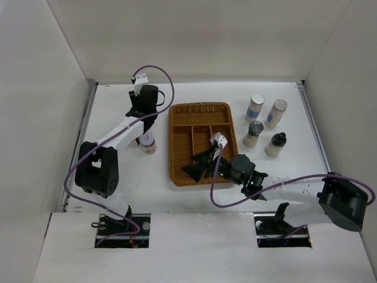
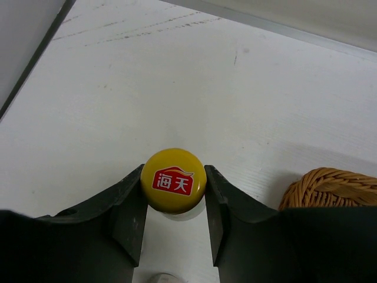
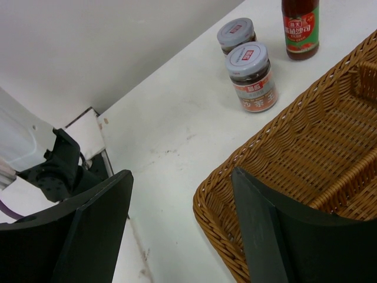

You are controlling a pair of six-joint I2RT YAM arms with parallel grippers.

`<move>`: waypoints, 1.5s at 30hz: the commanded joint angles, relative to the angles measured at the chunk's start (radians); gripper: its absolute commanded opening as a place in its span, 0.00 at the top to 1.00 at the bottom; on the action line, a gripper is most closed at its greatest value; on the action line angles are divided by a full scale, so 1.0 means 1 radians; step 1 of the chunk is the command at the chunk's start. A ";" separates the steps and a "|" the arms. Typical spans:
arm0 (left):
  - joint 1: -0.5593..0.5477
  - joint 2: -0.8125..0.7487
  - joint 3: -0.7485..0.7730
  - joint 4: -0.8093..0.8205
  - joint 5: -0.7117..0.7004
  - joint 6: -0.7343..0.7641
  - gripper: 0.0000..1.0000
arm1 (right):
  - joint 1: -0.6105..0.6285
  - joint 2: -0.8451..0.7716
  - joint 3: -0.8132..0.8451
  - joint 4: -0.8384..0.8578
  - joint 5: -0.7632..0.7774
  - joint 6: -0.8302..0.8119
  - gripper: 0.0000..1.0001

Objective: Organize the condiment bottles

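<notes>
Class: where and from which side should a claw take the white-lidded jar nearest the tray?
Take the white-lidded jar around its lid, from above: it stands upright and round, with a second jar close by and the tray beside it, so sideways approaches look crowded.

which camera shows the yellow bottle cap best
Left wrist: the yellow cap sits centred between the left gripper's fingers, logo readable. The top view hides it under that gripper. The right wrist view shows only a sauce bottle's labelled body, its top cut off.
</notes>
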 commanded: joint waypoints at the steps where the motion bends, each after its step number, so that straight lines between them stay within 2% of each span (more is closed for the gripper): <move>1: -0.016 -0.132 0.046 0.179 -0.051 0.053 0.84 | -0.007 0.009 0.006 0.076 0.003 0.004 0.26; 10: -0.093 -0.187 0.102 0.213 -0.056 0.128 0.84 | -0.034 -0.021 -0.008 0.070 0.017 0.007 0.26; 17: -0.211 -0.154 0.178 0.218 -0.028 0.122 0.84 | -0.079 -0.109 -0.052 0.080 0.062 0.015 0.28; 21: -0.275 -0.089 0.237 0.224 -0.022 0.117 0.84 | -0.104 -0.195 -0.119 0.144 0.173 0.020 0.39; 25: -0.301 -0.036 0.258 0.244 -0.017 0.108 0.84 | -0.164 -0.288 -0.181 0.152 0.307 0.049 0.54; 27: -0.307 -0.009 0.260 0.264 -0.007 0.103 0.84 | -0.201 -0.308 -0.190 0.133 0.319 0.079 0.57; 33: -0.304 0.058 0.261 0.313 0.022 0.091 0.84 | -0.253 -0.310 -0.192 0.106 0.277 0.132 0.54; 38: -0.306 0.092 0.200 0.347 0.022 0.074 0.83 | -0.259 -0.298 -0.193 0.116 0.286 0.132 0.49; 41: -0.309 0.090 0.111 0.391 0.003 0.047 0.79 | -0.264 -0.296 -0.190 0.105 0.289 0.135 0.45; 45: -0.318 0.080 0.011 0.459 -0.037 0.036 0.63 | -0.273 -0.290 -0.193 0.103 0.316 0.136 0.40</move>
